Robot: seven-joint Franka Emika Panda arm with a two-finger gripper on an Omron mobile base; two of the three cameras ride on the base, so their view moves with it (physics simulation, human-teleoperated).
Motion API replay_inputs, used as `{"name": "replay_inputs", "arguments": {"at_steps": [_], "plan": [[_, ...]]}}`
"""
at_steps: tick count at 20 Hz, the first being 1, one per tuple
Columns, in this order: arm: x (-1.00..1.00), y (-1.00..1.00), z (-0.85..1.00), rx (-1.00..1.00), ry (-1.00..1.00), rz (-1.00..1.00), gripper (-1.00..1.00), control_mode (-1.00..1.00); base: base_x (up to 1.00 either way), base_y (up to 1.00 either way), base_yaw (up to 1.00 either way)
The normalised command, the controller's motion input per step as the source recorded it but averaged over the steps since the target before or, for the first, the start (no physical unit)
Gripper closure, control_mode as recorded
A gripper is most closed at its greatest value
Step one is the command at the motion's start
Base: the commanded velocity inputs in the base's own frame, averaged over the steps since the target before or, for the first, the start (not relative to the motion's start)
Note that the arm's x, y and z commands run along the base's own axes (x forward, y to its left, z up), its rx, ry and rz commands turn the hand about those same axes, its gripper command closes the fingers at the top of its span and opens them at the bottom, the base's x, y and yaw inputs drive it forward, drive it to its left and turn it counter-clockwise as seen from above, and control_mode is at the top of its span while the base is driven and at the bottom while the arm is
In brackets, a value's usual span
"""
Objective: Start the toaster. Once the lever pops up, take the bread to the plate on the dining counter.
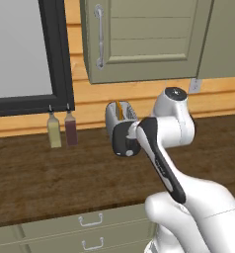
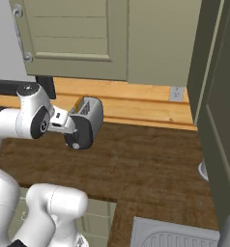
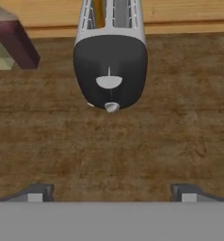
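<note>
toaster: small rounded silver-grey toaster with black end panel [image 3: 110, 70] stands on the dark wood-grain countertop [image 3: 112, 146] against the wall; black end faces the hand
bread: golden-orange slice [image 1: 119, 109] upright in a slot
gripper: two-finger gripper [image 3: 112, 193] spread wide, holding nothing, short of the toaster
bottles: two by the window [image 1: 60, 129]

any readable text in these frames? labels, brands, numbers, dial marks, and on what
No readable text in any view.
Toaster: black end panel carries a lever and a small knob, no lettering or dial marks.
Two bottles by the window: plain, no labels.
Wall outlet: no markings legible.
Cabinet doors and drawers: handles only, no signs.
</note>
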Motion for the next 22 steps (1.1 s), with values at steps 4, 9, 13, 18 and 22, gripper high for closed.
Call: {"name": "replay_inputs", "arguments": {"at_steps": [4, 9, 13, 18, 22], "plan": [[0.46, 0.06, -0.09, 0.00, -0.04, 0.00, 1.00, -1.00, 0.00, 0.00, 0.00], [0.62, 0.00, 0.00, 0.00, 0.00, 0.00, 1.00, -1.00, 0.00, 0.00, 0.00], [0.64, 0.00, -0.05, 0.00, 0.00, 0.00, 1.00, -1.00, 0.00, 0.00, 0.00], [0.46, 0.07, -0.28, -0.01, 0.03, -0.01, 1.00, -1.00, 0.00, 0.00, 0.00], [0.04, 0.08, -0.29, 0.00, 0.02, -0.02, 1.00, -1.00, 0.00, 0.00, 0.00]]}}
